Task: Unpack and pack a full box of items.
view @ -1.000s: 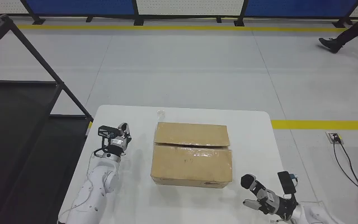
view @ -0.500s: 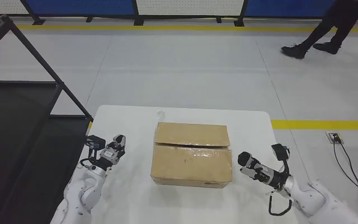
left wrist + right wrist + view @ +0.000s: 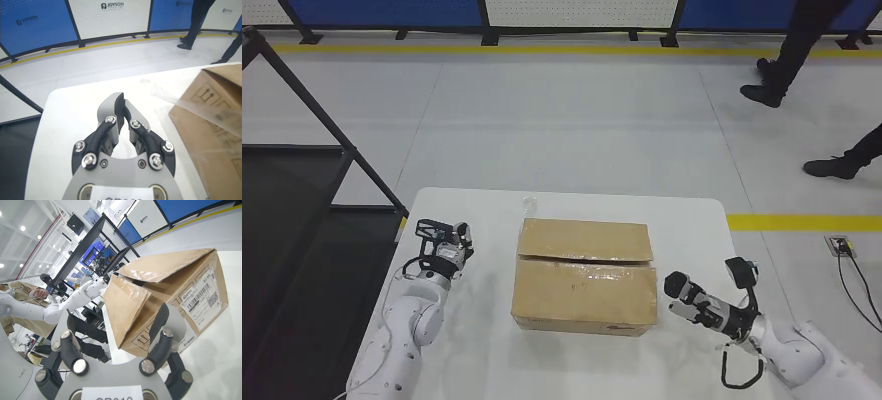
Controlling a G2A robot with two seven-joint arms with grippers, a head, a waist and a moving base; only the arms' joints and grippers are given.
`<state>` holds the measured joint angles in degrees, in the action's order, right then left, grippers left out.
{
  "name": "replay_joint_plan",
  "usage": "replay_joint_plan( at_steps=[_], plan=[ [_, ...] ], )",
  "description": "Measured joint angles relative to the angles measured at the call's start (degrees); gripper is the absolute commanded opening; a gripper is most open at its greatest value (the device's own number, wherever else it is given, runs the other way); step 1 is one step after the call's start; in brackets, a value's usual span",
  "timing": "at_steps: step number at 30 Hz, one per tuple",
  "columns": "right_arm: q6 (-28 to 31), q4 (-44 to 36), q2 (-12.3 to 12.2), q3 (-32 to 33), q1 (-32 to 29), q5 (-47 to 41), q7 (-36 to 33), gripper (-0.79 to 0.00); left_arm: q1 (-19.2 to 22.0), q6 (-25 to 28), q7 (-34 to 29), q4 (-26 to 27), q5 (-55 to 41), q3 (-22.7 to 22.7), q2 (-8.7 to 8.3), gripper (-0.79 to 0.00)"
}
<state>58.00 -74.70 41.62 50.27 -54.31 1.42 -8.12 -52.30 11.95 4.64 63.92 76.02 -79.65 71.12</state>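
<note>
A brown cardboard box [image 3: 584,275] lies in the middle of the white table [image 3: 692,215], its top flaps folded down and slightly parted along the seam. My left gripper [image 3: 445,243] sits to the box's left, a short gap away; the left wrist view has this gripper [image 3: 123,99] shut with nothing between the pads, and the box [image 3: 213,113] beside it. My right gripper [image 3: 707,282] is open at the box's right front corner. In the right wrist view one finger [image 3: 166,321] stands close in front of the labelled side of the box [image 3: 170,279].
A strip of clear tape [image 3: 170,98] hangs off the box's corner, and a small clear scrap [image 3: 530,203] lies near the table's far edge. A black metal rack [image 3: 302,200] stands left of the table. Bare tabletop lies on both sides of the box.
My right arm came up from the table's front edge to the box's right side. My left gripper dipped toward the front, then returned to about where it was.
</note>
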Motion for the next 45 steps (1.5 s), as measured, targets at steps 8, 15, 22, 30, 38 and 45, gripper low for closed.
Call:
replay_joint_plan(
  at_steps=[8, 15, 22, 30, 38, 45],
  plan=[
    [0.0, -2.8, -1.4, 6.7, -10.0, 7.4, 9.2, 0.0, -0.3, 0.4, 0.2, 0.3, 0.0, -0.1, -0.03, 0.0],
    [0.0, -5.2, -1.7, 9.6, -13.8, 11.3, 13.2, 0.0, 4.7, 2.3, 2.8, -5.0, 6.0, 1.7, -0.23, 0.0],
    [0.0, -4.8, -1.6, 10.5, -15.9, 12.4, 15.6, 0.0, 13.3, 9.9, 11.0, -17.0, 15.9, 5.6, -0.62, 0.0],
    [0.0, -3.9, -1.7, 11.4, -18.1, 12.4, 17.8, 0.0, 20.4, 10.6, 20.7, -28.2, 29.9, 12.6, -0.41, 0.0],
    [0.0, -3.0, -1.5, 11.8, -18.7, 11.3, 17.6, 0.0, 21.6, 11.6, 21.5, -30.6, 31.1, 13.9, -0.09, 0.0],
    [0.0, -3.1, -1.2, 11.7, -17.7, 10.0, 15.3, 0.0, 20.7, 8.1, 18.7, -28.0, 31.2, 15.1, 0.36, 0.0]
  ],
)
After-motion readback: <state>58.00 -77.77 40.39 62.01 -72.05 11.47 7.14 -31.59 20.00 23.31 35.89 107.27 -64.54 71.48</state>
